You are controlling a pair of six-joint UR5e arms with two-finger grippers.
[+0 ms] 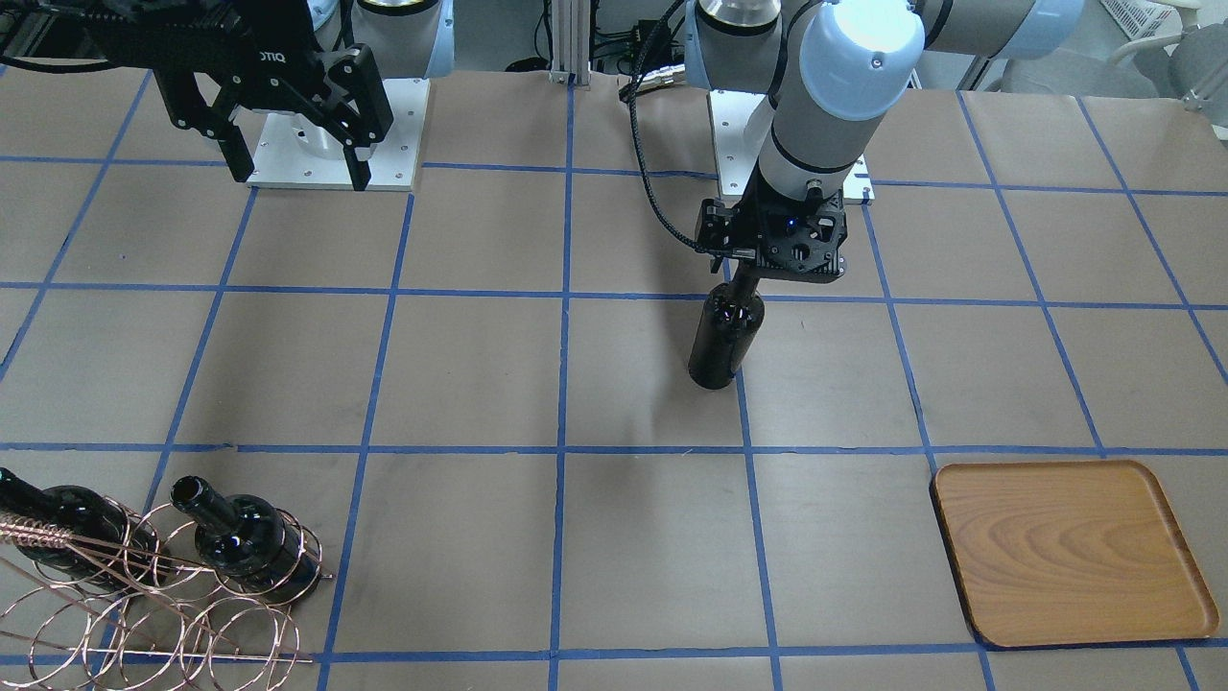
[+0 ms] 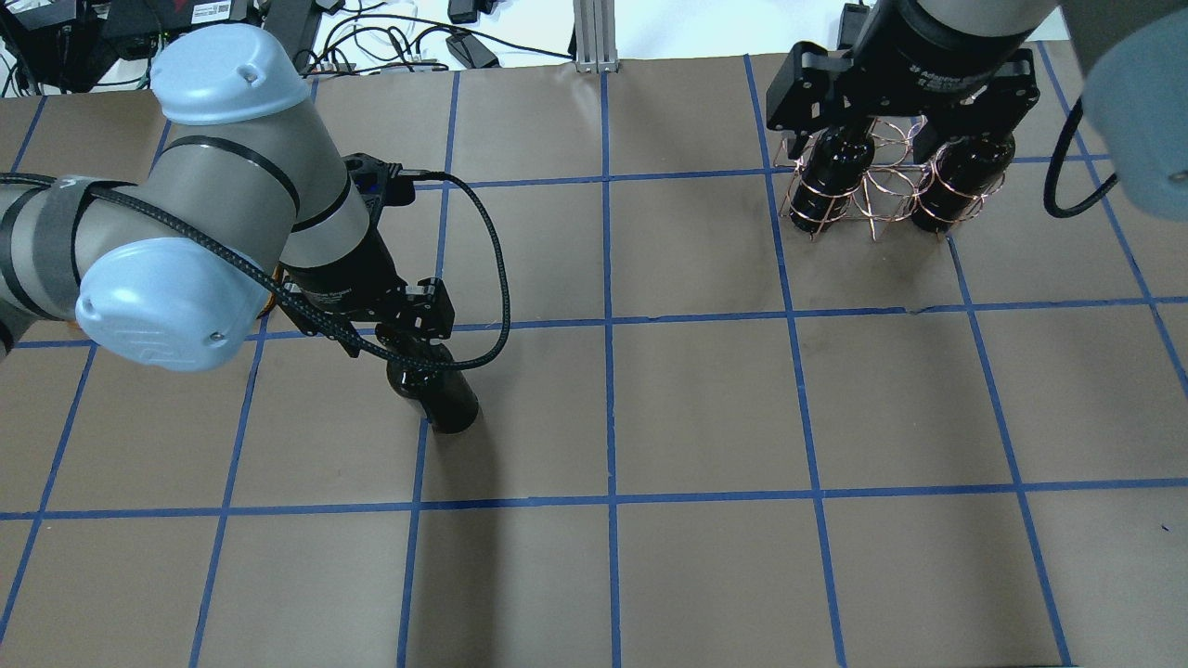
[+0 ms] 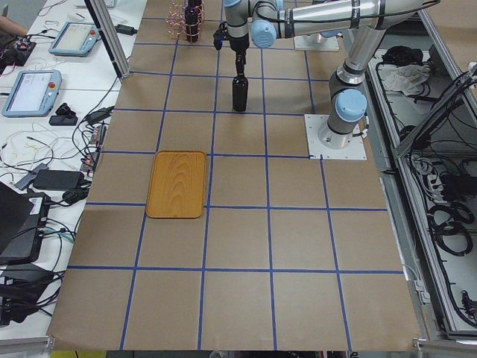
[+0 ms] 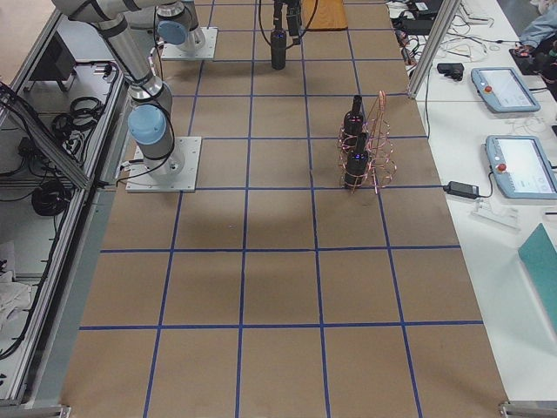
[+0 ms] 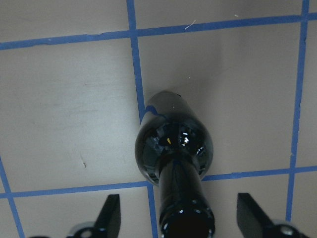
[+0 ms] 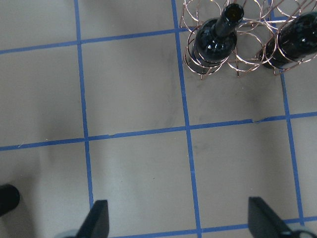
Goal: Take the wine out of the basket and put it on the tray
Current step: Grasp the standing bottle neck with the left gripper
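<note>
Seen from across the table, the copper wire basket sat in the lower left corner, cut by the left and bottom edges of that view. Two dark bottles sat in its loops with necks up; the right-hand one was at the basket's end, just short of one of the blue tape lines.

Above the basket, at the top left, the right gripper hung high over the table, in front of its arm's white base plate. Its fingers were spread wide apart; its wrist view showed the basket beyond the fingertips, with brown paper directly below.

Near the middle, the wine bottle stood upright on the table with its base on a tape line; it was well apart from the basket on one side and the tray on the other. The left gripper pointed straight down over it. Its fingers stood apart on either side of the neck, with a gap on each side; they touched the glass on neither.

At the lower right, the wooden tray lay flat and wholly in view; its near rim ran along a tape line and its right rim came close to the view's right edge. Brown paper and a crossing of tape lines lay between its nearest corner and the bottle. The left side view showed paper on all four sides of the tray, which lay toward the operators' edge.
</note>
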